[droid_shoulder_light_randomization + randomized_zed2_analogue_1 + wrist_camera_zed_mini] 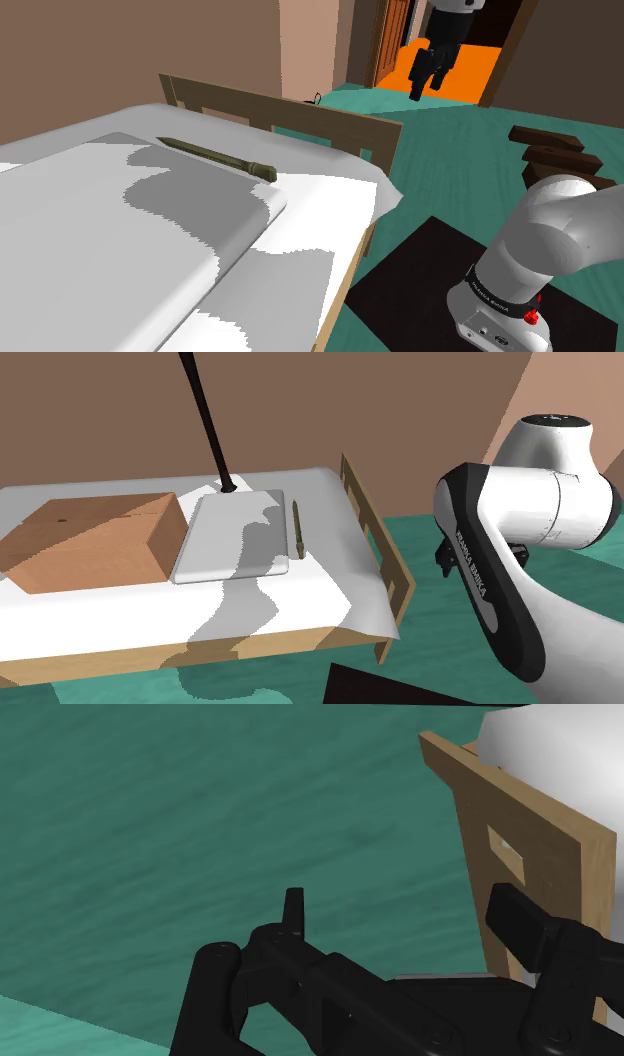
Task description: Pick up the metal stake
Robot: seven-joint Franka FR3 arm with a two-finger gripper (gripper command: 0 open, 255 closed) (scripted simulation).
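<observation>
Stake [215, 155], dark olive and slim, lies flat on the white bed [310, 230]. It is just past the far edge of the grey pad [120, 230] that sits nearest in the shoulder view. Its thicker end points toward the shoulder view's right, close to the wooden end board [300, 118]. In the second exterior view the stake [297, 530] runs alongside the pad [235, 537], between it and the end board [375, 537], and a brown box [90, 542] sits on the pad's other side.

Beyond the end board is the teal floor [440, 170]. Farther still, the black tool [428, 88] hangs above that floor in front of an orange doorway [470, 75], well apart from the stake.

In the wrist view the tool [400, 904] has its fingers [292, 909] spread apart. Between them is teal floor, so it holds and touches nothing. The end board [520, 834] stands off to one side.
</observation>
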